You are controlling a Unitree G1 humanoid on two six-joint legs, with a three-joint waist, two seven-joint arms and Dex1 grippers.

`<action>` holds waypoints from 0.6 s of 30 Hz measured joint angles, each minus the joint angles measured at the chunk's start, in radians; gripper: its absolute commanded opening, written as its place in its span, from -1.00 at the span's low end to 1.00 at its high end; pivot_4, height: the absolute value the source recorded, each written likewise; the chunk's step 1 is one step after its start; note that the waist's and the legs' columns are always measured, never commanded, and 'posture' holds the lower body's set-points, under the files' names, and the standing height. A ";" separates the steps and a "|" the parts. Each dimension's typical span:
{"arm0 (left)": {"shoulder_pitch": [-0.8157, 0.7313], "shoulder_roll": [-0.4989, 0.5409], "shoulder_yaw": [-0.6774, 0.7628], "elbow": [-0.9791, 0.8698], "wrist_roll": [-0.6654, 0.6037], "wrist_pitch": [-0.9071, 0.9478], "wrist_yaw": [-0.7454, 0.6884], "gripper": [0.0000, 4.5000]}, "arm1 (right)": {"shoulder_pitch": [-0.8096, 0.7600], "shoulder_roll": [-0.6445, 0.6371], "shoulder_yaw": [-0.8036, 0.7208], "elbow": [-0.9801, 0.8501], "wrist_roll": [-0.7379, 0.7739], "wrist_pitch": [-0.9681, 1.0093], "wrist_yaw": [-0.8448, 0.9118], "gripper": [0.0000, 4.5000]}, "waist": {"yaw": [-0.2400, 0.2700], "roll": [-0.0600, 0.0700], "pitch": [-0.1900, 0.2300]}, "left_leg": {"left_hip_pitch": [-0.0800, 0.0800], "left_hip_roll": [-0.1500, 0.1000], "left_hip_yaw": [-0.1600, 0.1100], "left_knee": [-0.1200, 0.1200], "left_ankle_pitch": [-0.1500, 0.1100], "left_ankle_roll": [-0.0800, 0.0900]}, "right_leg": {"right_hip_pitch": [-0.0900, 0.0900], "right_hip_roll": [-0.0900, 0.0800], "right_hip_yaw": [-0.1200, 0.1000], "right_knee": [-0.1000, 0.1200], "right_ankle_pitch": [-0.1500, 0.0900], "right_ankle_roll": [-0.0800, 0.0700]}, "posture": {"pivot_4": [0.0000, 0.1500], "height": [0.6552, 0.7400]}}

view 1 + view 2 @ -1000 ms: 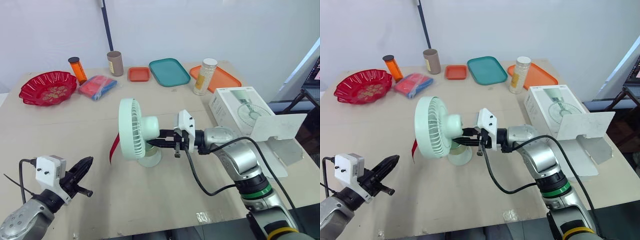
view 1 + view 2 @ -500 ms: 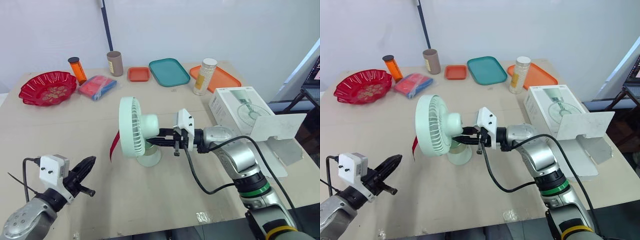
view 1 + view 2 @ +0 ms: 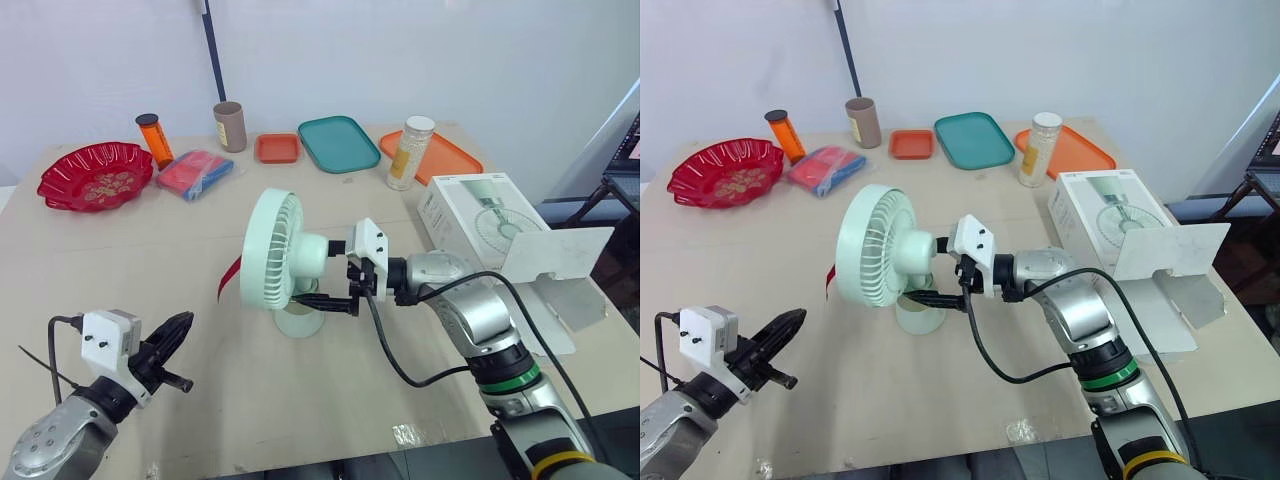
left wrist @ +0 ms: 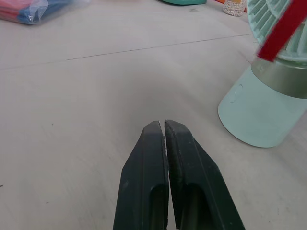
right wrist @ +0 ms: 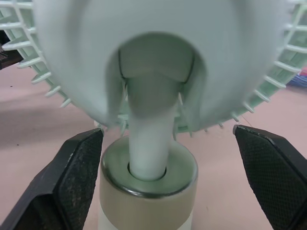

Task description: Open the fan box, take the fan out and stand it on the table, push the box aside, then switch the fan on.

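The pale green fan [image 3: 275,263] stands upright on its round base in the middle of the table [image 3: 120,250], with a red strap [image 3: 230,281] hanging at its front grille. My right gripper [image 3: 327,274] is open behind the fan, one finger on the far side and one on the near side of the neck, not clamping it. In the right wrist view its fingers [image 5: 72,182] stand wide on either side of the fan's neck [image 5: 148,143]. My left gripper [image 3: 180,325] is shut and empty, low over the table near the front left. The white fan box [image 3: 480,220] lies at the right with its flap [image 3: 555,255] open.
Along the back stand a red bowl [image 3: 97,175], an orange bottle [image 3: 154,140], a cardboard tube [image 3: 230,126], a small orange tray [image 3: 277,148], a teal tray [image 3: 338,143], a bead jar [image 3: 409,153] and an orange tray [image 3: 445,157]. A red-blue packet [image 3: 196,173] lies near the bowl.
My right gripper has opened from a narrow hold behind the fan to a wide stance. The fan's head has swung to face more toward the back. The left arm has barely moved.
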 measured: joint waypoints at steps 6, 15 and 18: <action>-0.010 0.000 0.000 0.021 0.006 0.000 -0.003 -0.90 | 0.018 -0.017 0.000 0.000 -0.001 -0.001 0.010 0.99 | 0.000 0.000 0.000 | 0.000 0.000 0.000 0.000 0.000 0.000 | 0.000 0.000 0.000 0.000 0.000 0.000 | 1.00 1.00; 0.001 0.003 0.004 0.023 0.005 -0.003 -0.024 -0.90 | 0.060 -0.083 -0.041 -0.033 0.002 0.016 0.010 0.99 | 0.000 0.000 0.000 | 0.000 0.000 0.000 0.000 0.000 0.000 | 0.000 0.000 0.000 0.000 0.000 0.000 | 1.00 1.00; 0.018 0.035 0.043 0.026 -0.005 -0.011 -0.057 -0.90 | 0.104 -0.157 -0.096 -0.089 0.025 0.061 0.010 0.99 | 0.001 0.000 0.001 | -0.001 0.000 0.000 0.000 0.000 0.001 | 0.000 0.000 0.000 -0.001 0.000 0.001 | 1.00 1.00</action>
